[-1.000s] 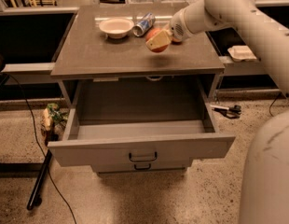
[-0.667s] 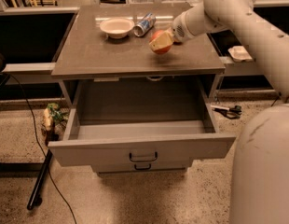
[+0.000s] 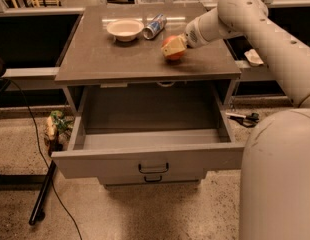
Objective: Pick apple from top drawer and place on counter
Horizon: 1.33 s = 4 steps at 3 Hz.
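Observation:
The apple [image 3: 171, 49] is red-orange and sits low over the counter [image 3: 120, 59], right of middle; I cannot tell whether it touches the top. My gripper [image 3: 176, 46] reaches in from the right and is opening around the apple, its pale fingers [image 3: 178, 45] still over it. The top drawer [image 3: 150, 156] stands pulled wide open below the counter, and its inside shows nothing in it. Its dark bar handle [image 3: 153, 168] is on the front.
A white bowl [image 3: 125, 29] and a can lying on its side [image 3: 155, 26] rest at the back of the counter. The lower drawer handle [image 3: 153, 179] shows just below. A cable and stand foot [image 3: 42, 194] lie on the floor at left, scissors [image 3: 245, 118] at right.
My gripper has moved the apple a little further back and lower over the counter. The drawer has not moved.

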Each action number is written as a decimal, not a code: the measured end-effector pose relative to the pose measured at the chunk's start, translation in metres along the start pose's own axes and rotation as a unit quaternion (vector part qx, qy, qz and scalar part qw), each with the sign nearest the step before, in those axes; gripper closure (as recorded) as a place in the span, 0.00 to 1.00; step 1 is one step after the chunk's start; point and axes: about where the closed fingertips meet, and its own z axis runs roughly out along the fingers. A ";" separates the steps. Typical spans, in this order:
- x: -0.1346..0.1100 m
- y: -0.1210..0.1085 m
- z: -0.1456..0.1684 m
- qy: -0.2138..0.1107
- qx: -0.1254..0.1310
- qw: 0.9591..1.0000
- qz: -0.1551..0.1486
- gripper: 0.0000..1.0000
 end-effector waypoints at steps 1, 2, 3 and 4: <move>0.003 -0.002 0.004 0.000 -0.004 1.000 0.005 0.36; 0.004 -0.002 0.004 0.000 -0.004 1.000 0.005 0.12; 0.002 -0.001 0.000 -0.005 -0.005 1.000 0.000 0.00; -0.008 -0.002 -0.029 -0.015 0.023 0.999 -0.026 0.00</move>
